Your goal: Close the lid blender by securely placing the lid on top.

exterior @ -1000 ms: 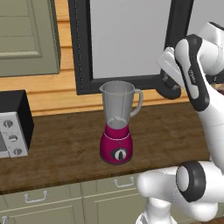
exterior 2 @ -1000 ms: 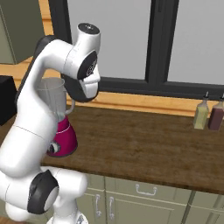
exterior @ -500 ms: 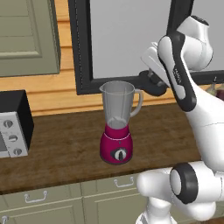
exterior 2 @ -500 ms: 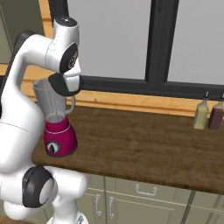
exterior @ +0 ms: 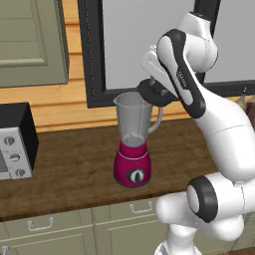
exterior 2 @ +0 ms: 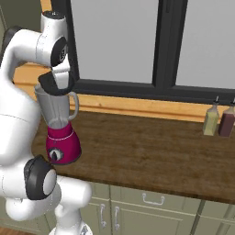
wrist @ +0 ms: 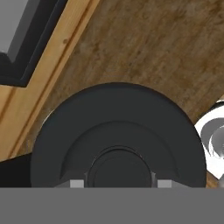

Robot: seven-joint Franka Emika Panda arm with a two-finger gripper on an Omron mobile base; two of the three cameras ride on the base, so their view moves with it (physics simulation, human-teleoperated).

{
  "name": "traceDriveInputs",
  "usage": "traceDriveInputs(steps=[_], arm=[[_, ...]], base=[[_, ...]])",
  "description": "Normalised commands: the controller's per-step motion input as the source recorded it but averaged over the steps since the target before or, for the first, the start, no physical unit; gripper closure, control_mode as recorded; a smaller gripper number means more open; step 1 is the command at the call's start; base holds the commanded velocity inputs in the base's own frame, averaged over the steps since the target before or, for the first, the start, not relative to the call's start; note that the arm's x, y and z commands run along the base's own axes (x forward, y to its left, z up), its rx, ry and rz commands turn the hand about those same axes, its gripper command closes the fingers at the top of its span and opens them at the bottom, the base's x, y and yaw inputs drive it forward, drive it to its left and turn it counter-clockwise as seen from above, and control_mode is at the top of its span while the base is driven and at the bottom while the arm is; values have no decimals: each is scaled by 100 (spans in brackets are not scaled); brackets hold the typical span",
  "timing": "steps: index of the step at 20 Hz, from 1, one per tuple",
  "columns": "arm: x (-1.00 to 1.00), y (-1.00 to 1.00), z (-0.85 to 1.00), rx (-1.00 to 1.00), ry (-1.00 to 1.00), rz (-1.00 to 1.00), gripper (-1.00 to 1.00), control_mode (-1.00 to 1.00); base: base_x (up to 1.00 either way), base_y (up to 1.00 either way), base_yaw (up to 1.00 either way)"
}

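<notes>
The fingers are closed on the lid, gripping its centre knob. The lid hangs tilted at the rear right rim of the blender jar, not seated. The blender stands upright on the wooden bench.

A dark wooden counter runs along the wall above pale green cabinet drawers. On it stands the blender, magenta base down and clear jar upright, near the front edge; well to one side of it sits a black-and-silver oven with knobs. At the far other end of the counter, close to the wall under the window, two bottles stand just beside each other.
</notes>
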Motion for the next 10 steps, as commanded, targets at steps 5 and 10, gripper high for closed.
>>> traceDriveInputs(steps=[5,10], arm=[[32,64,0,-8,14,1,100,-100],[25,28,0,-6,8,0,100,-100]], base=[[0,0,0],[0,0,0]])
